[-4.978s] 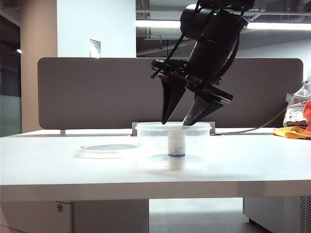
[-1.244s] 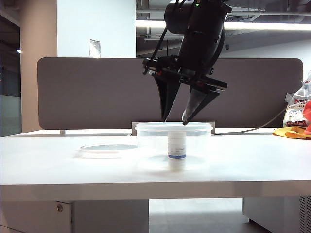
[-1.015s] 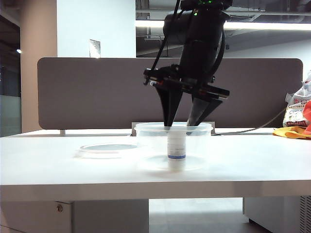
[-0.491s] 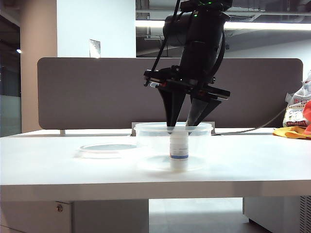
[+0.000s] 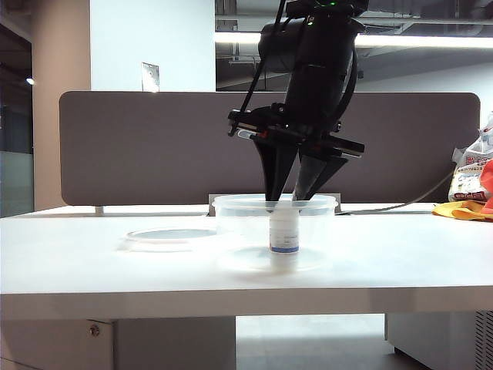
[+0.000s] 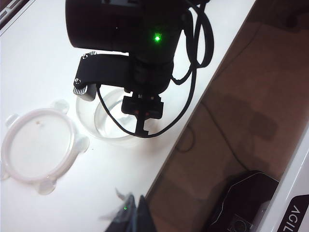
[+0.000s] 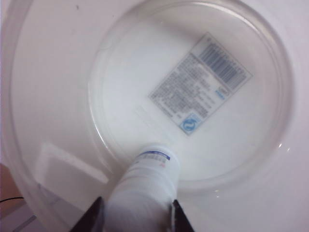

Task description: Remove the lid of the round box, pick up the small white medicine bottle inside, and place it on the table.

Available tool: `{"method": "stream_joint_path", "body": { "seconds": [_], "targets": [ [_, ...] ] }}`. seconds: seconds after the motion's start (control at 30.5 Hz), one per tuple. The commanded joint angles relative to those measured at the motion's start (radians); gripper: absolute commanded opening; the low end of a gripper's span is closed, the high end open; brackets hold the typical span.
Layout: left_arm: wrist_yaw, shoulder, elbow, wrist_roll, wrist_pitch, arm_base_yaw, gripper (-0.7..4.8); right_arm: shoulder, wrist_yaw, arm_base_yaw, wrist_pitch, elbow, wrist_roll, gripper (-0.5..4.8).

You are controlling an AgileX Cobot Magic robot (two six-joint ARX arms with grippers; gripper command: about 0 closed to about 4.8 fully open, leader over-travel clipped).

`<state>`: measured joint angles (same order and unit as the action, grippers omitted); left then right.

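Observation:
The round box stands uncovered on the white table, and the small white medicine bottle stands upright inside it. My right gripper reaches down into the box, its two black fingers pressed on either side of the bottle's top. In the right wrist view the bottle fills the gap of the right gripper, above the box floor. The lid lies flat on the table left of the box. In the left wrist view the left gripper is shut and empty, high above the lid and box.
A grey-brown partition panel closes off the back of the table. A snack bag and a yellow-orange cloth lie at the far right. A printed label shows through the box floor.
The right gripper's fingers narrowed onto the bottle's top. The bottle shifted slightly right. The lid and box stayed put.

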<state>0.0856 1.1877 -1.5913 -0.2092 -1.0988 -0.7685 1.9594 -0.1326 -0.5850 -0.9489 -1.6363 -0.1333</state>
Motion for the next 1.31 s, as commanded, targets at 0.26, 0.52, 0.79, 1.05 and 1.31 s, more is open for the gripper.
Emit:
{"method": "stream_joint_path", "body": {
  "seconds": [0.26, 0.52, 0.79, 1.05, 1.31],
  "targets": [
    [0.001, -0.003, -0.002, 0.000, 0.009, 0.000, -0.06, -0.003, 0.000, -0.002, 0.031, -0.008, 0.003, 0.89],
    [0.000, -0.003, -0.002, -0.001, 0.009, 0.000, -0.06, -0.003, 0.005, -0.002, 0.034, -0.058, 0.011, 0.89],
    [0.000, -0.003, -0.002, -0.001, 0.008, 0.000, -0.06, -0.003, 0.055, 0.004, 0.005, -0.138, 0.052, 0.88],
    [0.000, -0.003, -0.002, -0.001, 0.014, 0.000, -0.06, -0.003, 0.071, 0.065, -0.055, -0.200, 0.063, 0.87],
    [-0.004, -0.003, -0.002, 0.001, 0.113, 0.001, -0.06, -0.004, 0.071, 0.129, -0.101, -0.257, 0.064, 0.87]
  ]
}}
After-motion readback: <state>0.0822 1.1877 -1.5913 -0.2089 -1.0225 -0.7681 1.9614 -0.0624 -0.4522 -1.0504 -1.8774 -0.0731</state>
